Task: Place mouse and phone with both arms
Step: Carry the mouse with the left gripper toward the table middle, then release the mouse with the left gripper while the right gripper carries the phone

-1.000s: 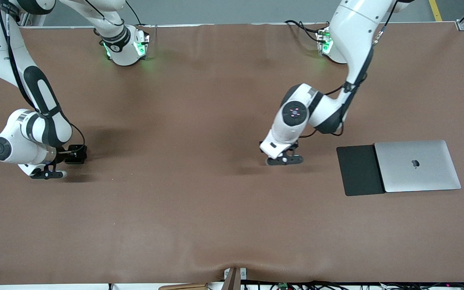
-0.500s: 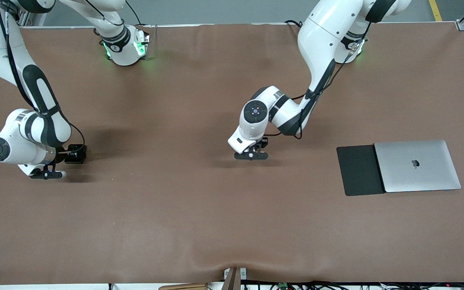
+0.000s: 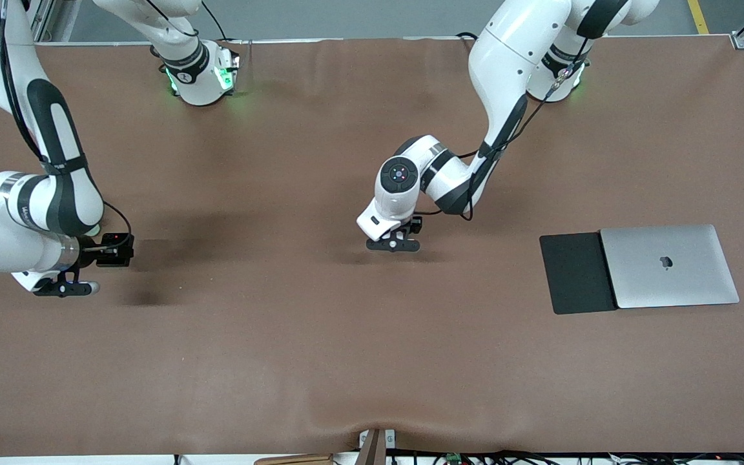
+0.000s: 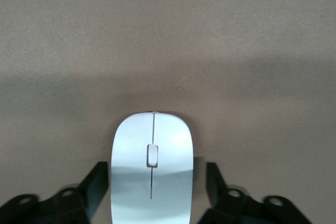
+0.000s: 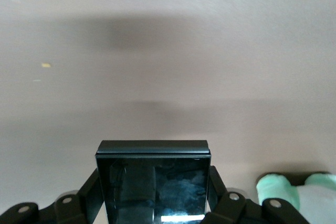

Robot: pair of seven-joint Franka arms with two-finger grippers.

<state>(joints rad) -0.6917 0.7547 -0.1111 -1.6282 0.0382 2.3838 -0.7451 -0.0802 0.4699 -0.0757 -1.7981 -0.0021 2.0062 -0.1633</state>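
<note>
**One arm carrying: mouse let go by the left gripper, phone in the right**

You're looking at the left gripper (image 3: 393, 245) hanging over bare brown table (image 3: 281, 361) near the tabletop's middle, w/ its arm coming from the base at the edge where the robots stand. In the left wrist view its fingers (image 4: 97, 182) are standing open on either side of the mouse, wider than the mouse (image 4: 152, 169), so it's no longer gripping it. The mouse is pointing away from the wrist, centre line and scroll button facing the camera, table surface right under it. In the front view the arm is hiding the mouse, so you're not getting it there.

The right gripper (image 3: 65, 288) is hanging over the table by the short edge at the right arm's end, roughly midway along that edge. In the right wrist view its fingers (image 5: 93, 184) are pressing both sides of the phone (image 5: 153, 182), a glossy black slab, held level and off the surface. In the front view the phone isn't clearly showing.

Toward the left arm's end, a closed silver laptop (image 3: 669, 266) is lying flat, and a black mouse pad (image 3: 575, 274) is lying just beside it, on the side toward the table's middle, edges touching or nearly so. Both are well apart from either gripper.
</note>
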